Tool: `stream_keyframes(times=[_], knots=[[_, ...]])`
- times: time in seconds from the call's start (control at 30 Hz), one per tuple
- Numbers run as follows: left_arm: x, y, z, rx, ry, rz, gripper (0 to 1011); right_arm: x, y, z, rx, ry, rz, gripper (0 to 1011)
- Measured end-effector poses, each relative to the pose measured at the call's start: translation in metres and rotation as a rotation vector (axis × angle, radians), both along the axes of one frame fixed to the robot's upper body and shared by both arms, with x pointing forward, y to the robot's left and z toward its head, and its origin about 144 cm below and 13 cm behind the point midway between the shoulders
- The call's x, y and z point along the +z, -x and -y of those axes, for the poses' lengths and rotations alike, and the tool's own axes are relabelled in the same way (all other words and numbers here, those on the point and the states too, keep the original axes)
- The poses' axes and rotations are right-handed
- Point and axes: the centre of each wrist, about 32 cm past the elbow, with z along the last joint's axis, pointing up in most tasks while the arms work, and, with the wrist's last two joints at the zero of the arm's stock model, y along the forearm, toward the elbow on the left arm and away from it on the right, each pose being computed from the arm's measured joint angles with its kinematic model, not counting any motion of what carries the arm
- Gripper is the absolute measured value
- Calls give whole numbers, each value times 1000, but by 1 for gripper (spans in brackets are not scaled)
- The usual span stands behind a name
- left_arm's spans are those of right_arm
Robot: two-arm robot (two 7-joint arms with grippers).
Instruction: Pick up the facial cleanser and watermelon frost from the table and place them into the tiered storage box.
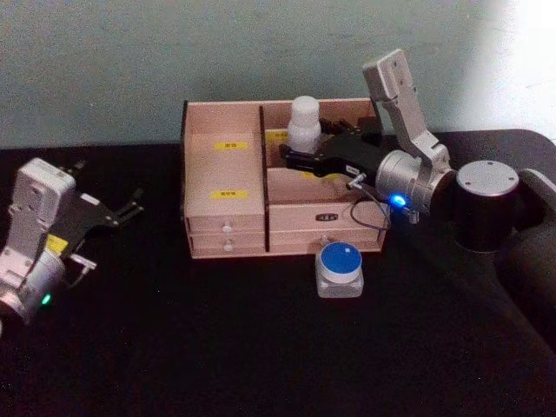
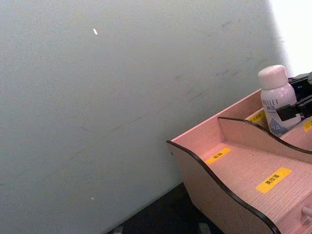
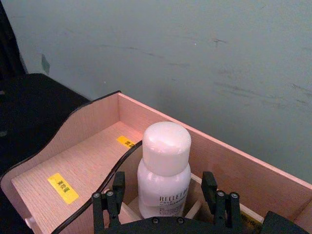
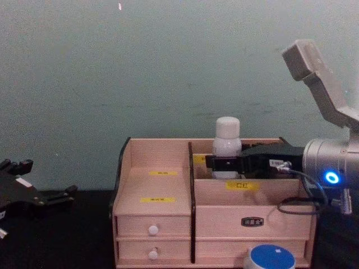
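Observation:
The facial cleanser [image 1: 304, 122], a tall white bottle with a rounded cap, stands upright in the back right compartment of the tiered storage box [image 1: 224, 174]. My right gripper [image 1: 300, 157] reaches in from the right and straddles the bottle's lower body. In the right wrist view the bottle [image 3: 165, 168] sits between the fingers [image 3: 113, 195] with a small gap on each side, so the gripper [image 3: 165, 191] is open. The watermelon frost [image 1: 339, 268], a short jar with a blue lid, rests on the table in front of the box's right half. My left gripper [image 1: 129, 207] hovers open at the far left.
The wooden box [image 4: 157, 190] has two white-knobbed drawers [image 4: 152, 229] on its left side, and its left tiers [image 2: 243, 170] hold nothing. A pale wall stands close behind the box. Dark open tabletop [image 1: 217, 347] spreads in front.

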Motion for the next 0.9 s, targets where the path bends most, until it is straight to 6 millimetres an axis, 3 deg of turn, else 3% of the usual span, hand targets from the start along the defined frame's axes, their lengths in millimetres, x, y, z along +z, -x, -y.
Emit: stream_keyframes(times=[0.27, 0.57, 0.8, 0.9], knots=[[0, 0, 0, 0, 0, 0, 1001, 2, 0, 0, 5, -5, 7, 1002], [0, 0, 0, 0, 0, 0, 1001, 17, 10, 4, 19, -28, 48, 1002], [0, 0, 0, 0, 0, 0, 1001, 23, 30, 14, 26, -12, 47, 1003], [0, 0, 0, 0, 0, 0, 1001, 23, 48, 23, 37, 11, 46, 1002]])
